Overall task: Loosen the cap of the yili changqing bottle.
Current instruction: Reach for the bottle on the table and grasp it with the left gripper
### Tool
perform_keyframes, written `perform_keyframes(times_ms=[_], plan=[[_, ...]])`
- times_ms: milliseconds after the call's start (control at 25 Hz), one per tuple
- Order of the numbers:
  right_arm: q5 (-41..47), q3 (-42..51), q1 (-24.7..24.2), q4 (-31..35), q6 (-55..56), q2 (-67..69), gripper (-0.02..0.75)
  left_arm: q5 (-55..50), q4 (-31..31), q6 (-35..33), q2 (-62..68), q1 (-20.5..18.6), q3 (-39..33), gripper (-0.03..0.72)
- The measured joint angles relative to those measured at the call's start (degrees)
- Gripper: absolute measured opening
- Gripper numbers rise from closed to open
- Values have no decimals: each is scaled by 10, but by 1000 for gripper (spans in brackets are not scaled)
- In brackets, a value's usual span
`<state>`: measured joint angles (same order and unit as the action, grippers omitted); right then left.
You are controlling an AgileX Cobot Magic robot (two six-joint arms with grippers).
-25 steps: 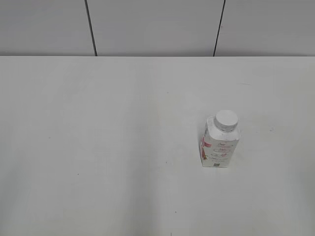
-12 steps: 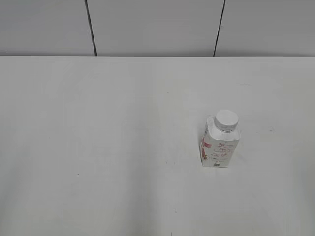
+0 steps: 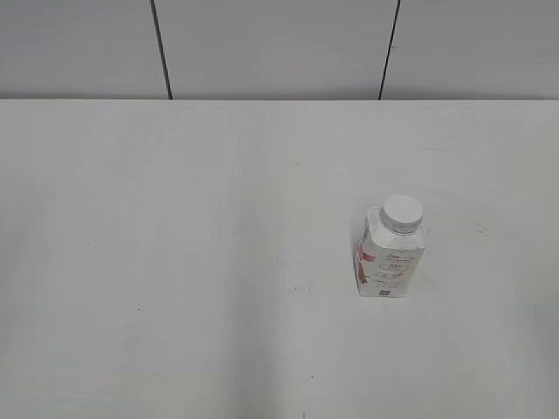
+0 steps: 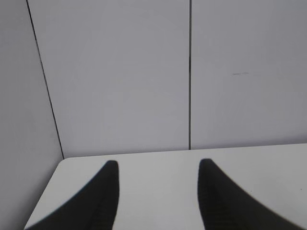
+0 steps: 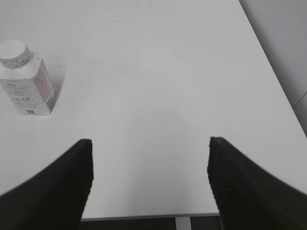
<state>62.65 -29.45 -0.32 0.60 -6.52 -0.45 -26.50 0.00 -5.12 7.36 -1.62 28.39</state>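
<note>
The yili changqing bottle stands upright on the white table, right of centre, white with a red-pink label. Its white ribbed cap sits on the neck. In the right wrist view the bottle and cap are at the upper left. My right gripper is open and empty, well apart from the bottle, over the table's near edge. My left gripper is open and empty, facing the wall at a table corner. Neither gripper shows in the exterior view.
The white table ends at a grey panelled wall at the back. Its right edge and near edge show in the right wrist view. A rounded table corner shows in the left wrist view.
</note>
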Motion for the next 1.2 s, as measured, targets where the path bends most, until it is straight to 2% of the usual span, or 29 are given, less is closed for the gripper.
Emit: perform_keyframes(times_ms=[280,760,920,1200], plan=[[0,0,0,0,0,0,585,145,4,0,139,0,-24,333],[0,0,0,0,0,0,585,376,4,0,426,0,-24,313],[0,0,0,0,0,0,585,425,4,0,496,0,-24,313],[0,0,0,0,0,0,585,447,4,0,596,0,-24,292]])
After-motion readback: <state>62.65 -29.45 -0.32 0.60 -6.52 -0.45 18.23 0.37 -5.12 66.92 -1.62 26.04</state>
